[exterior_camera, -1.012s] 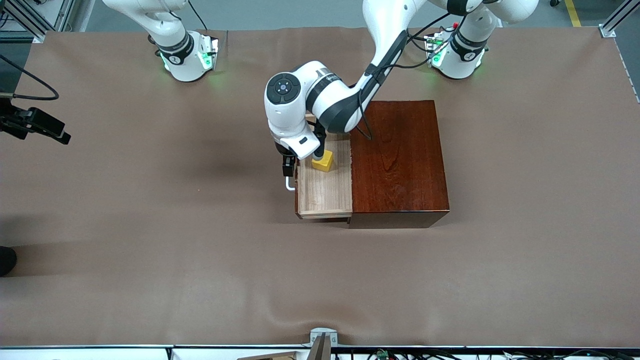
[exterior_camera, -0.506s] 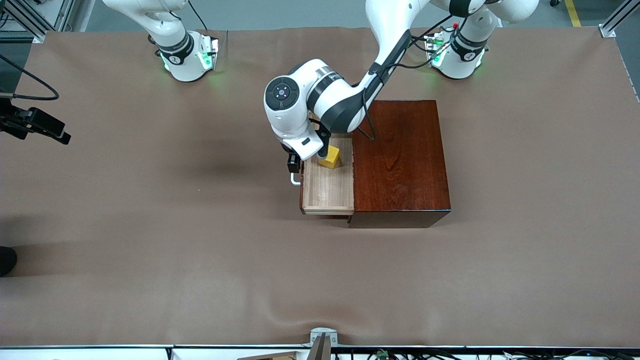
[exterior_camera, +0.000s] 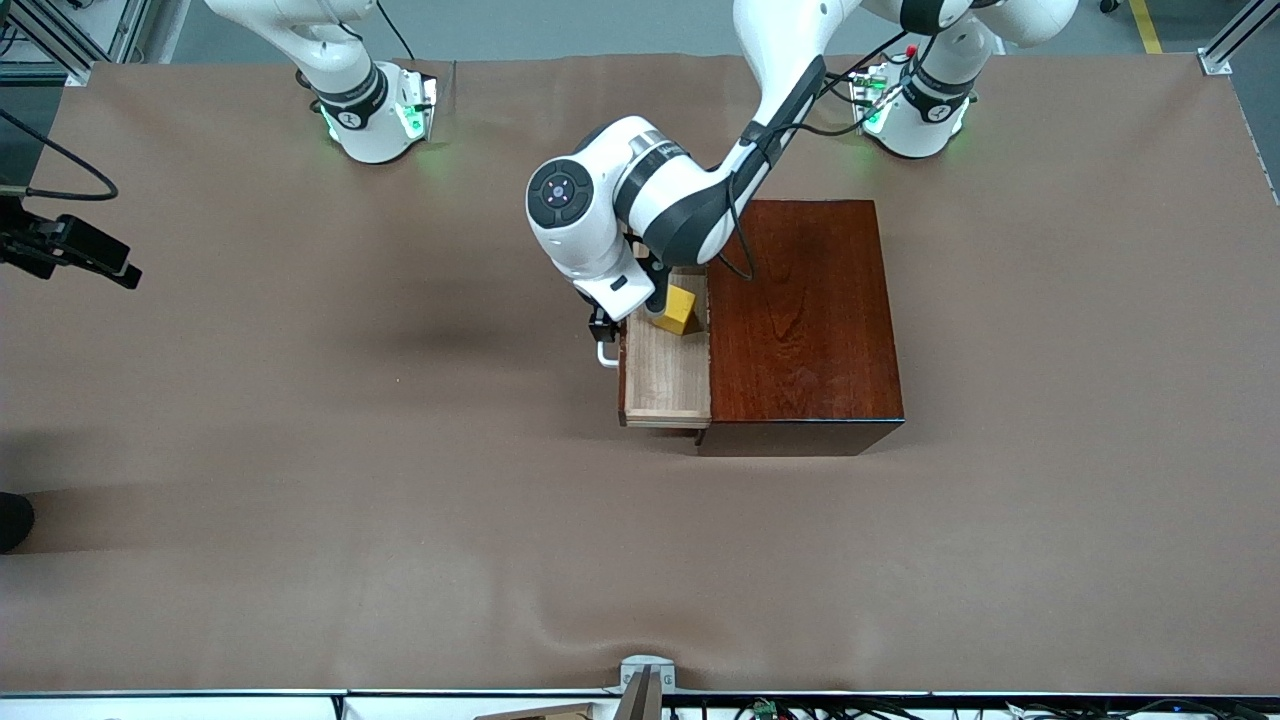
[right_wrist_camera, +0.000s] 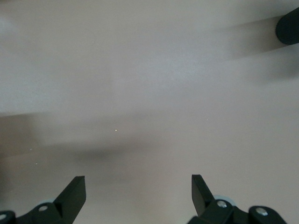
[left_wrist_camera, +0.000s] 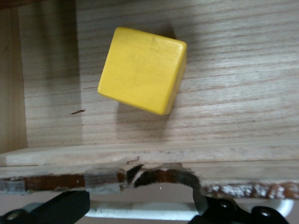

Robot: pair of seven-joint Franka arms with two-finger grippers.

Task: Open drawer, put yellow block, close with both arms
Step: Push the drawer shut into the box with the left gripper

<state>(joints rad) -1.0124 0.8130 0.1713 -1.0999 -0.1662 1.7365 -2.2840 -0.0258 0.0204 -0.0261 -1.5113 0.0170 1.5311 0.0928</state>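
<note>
The left gripper [left_wrist_camera: 140, 212] straddles the white U-shaped bar handle [left_wrist_camera: 140, 211], jaws spread either side, gripping nothing. Just inward sits the small yellow cube [left_wrist_camera: 142, 70] in the pale wood drawer [exterior_camera: 668, 380], which lies partly out of the reddish-brown box [exterior_camera: 800, 320]. The right gripper [right_wrist_camera: 138, 193] waits, wide and empty, over bare table.
</note>
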